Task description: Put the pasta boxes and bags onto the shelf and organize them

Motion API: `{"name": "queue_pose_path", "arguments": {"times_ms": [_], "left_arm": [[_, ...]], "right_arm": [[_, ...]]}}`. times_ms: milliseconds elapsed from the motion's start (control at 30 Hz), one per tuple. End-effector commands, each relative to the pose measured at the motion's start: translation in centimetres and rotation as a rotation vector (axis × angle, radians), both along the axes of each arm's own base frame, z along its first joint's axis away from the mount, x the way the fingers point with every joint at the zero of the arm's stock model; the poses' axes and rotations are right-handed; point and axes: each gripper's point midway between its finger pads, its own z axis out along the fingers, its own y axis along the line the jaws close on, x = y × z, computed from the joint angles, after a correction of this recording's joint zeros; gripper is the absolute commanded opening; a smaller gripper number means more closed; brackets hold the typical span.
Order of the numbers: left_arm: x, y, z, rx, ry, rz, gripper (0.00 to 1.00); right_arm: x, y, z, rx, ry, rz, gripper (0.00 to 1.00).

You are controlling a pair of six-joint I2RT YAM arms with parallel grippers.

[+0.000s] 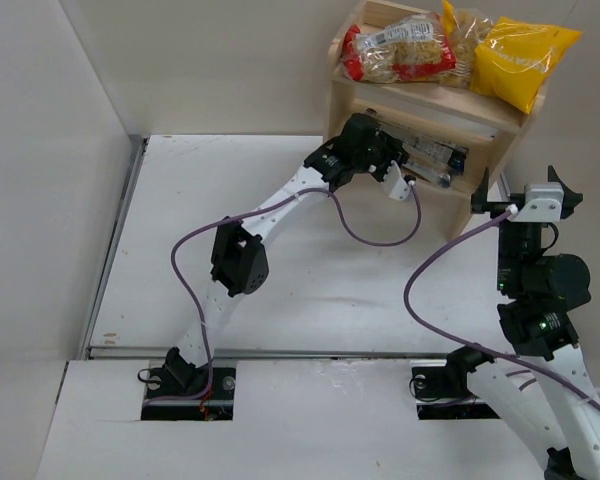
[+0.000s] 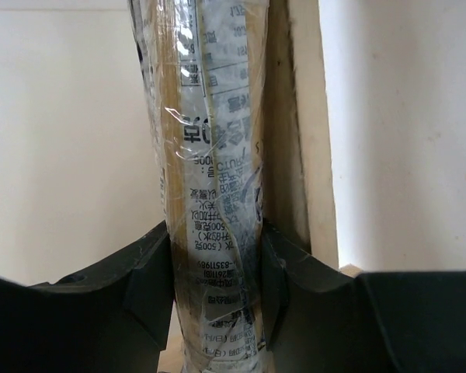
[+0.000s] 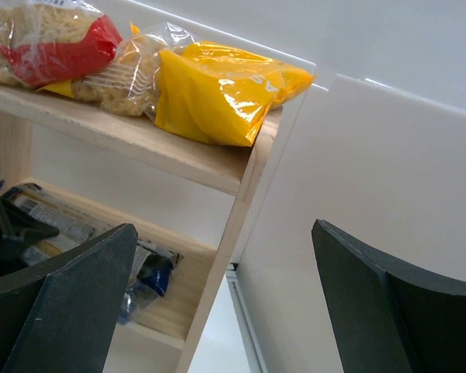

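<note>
A small two-tier shelf of light unfinished wood (image 1: 500,118) stands at about 1 o'clock on the white counter (image 1: 280,300) in the overhead view, against the back wall.

On its top tier, a clear pillow-shaped bag of pasta with red ends (image 1: 398,52) lies toward 9 o'clock. A bright yellow bag with a clear section (image 1: 525,60) lies toward 3 o'clock. The two bags touch in the middle, and the yellow bag's corner hangs past the tier's 3 o'clock edge.

The left arm stretches from its base at 7 o'clock up to the lower tier. The left gripper (image 1: 404,182) is clamped on a long narrow pasta pack with a clear, printed wrapper over pale pasta (image 2: 213,155). In the left wrist view, both fingers (image 2: 151,272) press the pack's sides. The pack runs straight away from the gripper, with a long wooden rail of the lower tier just beside it at 3 o'clock. From overhead, the pack lies lengthwise inside the lower tier, its far end toward 3 o'clock. A second pack of the same kind, with a dark blue end (image 3: 154,276), appears to lie along it, though the two are hard to separate.

The right gripper (image 1: 525,197) hovers at 4 o'clock from the shelf, just beside its corner leg. Its jaws are spread wide with nothing between them.

A purple cable (image 1: 185,270) loops along the left arm.
</note>
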Motion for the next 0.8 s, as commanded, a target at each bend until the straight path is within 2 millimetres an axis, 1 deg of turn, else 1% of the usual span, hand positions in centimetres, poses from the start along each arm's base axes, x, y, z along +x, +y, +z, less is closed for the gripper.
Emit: {"name": "queue_pose_path", "arguments": {"times_ms": [0, 100, 200, 267, 333, 367, 400, 433, 467, 500, 600, 667, 767], "left_arm": [[1.3, 0.8, 8.1, -0.111, -0.176, 0.014, 0.03], [2.9, 0.9, 6.9, -0.095, -0.164, 0.061, 0.09], [3.4, 1.0, 5.7, -0.082, -0.14, 0.084, 0.21], [3.6, 1.0, 5.2, -0.085, -0.116, 0.102, 0.32], [3.4, 1.1, 5.1, -0.091, -0.09, 0.112, 0.5], [3.1, 1.3, 5.1, -0.086, -0.072, 0.116, 0.61], [2.6, 1.7, 5.3, -0.08, -0.049, 0.115, 0.77], [2.0, 2.0, 5.4, -0.073, -0.022, 0.113, 0.88], [1.5, 2.5, 5.5, -0.069, 0.017, 0.114, 0.96], [0.8, 3.0, 5.8, -0.072, 0.058, 0.112, 1.0], [-1.3, 4.2, 6.0, -0.069, 0.169, 0.099, 1.0], [-2.7, 4.8, 5.1, -0.037, 0.23, 0.097, 1.0], [-3.8, 5.3, 3.6, -0.001, 0.299, 0.107, 1.0]], "right_arm": [[-0.6, 0.0, 0.2, 0.003, -0.021, 0.014, 1.0], [-0.7, 0.0, -0.2, 0.002, -0.014, 0.019, 1.0], [-0.5, 0.1, -0.6, -0.003, -0.004, 0.019, 1.0], [-0.5, 0.1, -0.6, -0.004, -0.001, 0.017, 1.0], [-0.4, 0.3, -0.7, -0.004, 0.004, 0.022, 1.0], [-0.4, 0.3, -0.7, -0.003, 0.005, 0.026, 1.0], [-0.4, 0.4, -0.7, -0.001, 0.008, 0.027, 1.0], [-0.4, 0.5, -0.6, 0.003, 0.009, 0.032, 1.0], [-0.4, 0.6, -0.7, 0.004, 0.014, 0.037, 1.0], [-0.4, 0.8, -0.8, 0.004, 0.02, 0.044, 1.0], [-0.3, 1.2, -0.9, 0.008, 0.028, 0.059, 1.0], [-0.2, 1.6, -0.9, 0.011, 0.033, 0.067, 1.0], [-0.2, 2.0, -0.8, 0.017, 0.034, 0.08, 1.0]]}}
